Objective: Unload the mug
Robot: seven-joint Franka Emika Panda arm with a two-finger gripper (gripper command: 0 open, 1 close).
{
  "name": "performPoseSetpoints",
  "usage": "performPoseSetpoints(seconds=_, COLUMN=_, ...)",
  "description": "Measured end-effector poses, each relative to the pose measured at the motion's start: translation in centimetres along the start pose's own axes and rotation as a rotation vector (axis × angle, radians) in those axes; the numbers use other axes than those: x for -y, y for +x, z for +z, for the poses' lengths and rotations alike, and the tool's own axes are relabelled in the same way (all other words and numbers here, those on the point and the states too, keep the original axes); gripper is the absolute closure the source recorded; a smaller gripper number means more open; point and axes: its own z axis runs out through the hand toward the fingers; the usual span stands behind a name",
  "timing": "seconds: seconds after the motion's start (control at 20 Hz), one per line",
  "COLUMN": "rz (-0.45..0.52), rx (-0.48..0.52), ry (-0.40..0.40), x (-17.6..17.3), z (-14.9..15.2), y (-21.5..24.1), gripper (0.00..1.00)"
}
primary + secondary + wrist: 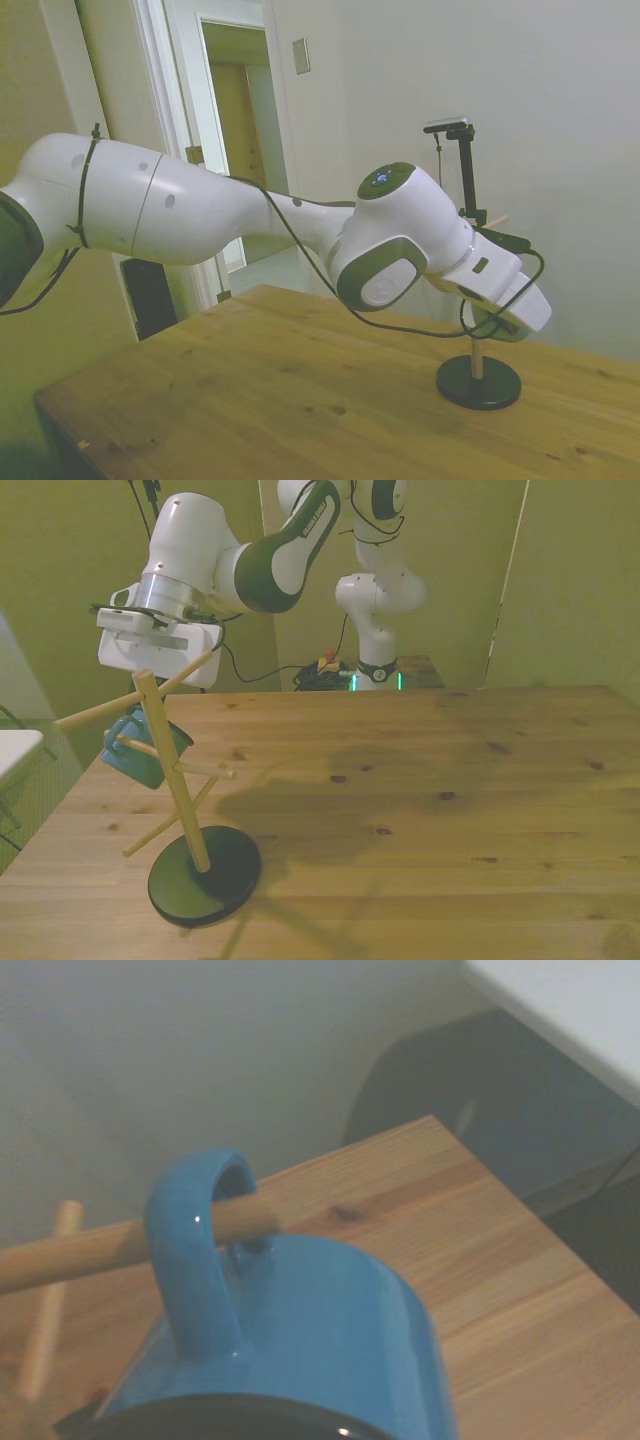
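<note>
Blue mug hanging by its loop handle on a peg of the wooden mug tree, just below the end effector. Tree base resting on the table. End effector opening not discernible, nor whether it grips the mug.

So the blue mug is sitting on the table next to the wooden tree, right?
Not quite. The blue mug is hanging by its handle on a peg of the wooden tree, not sitting on the table. The wrist view shows the peg through the handle.
</note>
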Motion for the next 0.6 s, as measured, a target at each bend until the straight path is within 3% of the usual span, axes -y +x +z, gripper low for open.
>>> performPoseSetpoints(seconds=0.3, rz=0.063, rx=-0.018, ry=-0.043, x=-4.0, z=-0.7, y=2.9, gripper=1.0)
performPoseSetpoints(seconds=0.45, rz=0.072, rx=0.071, ry=-0.075, x=-5.9, z=-2.3, y=0.8, gripper=1.0)
performPoseSetpoints(seconds=0.6, rz=0.033, rx=0.216, ry=-0.084, x=-6.4, z=-6.1, y=-2.3, gripper=1.0)
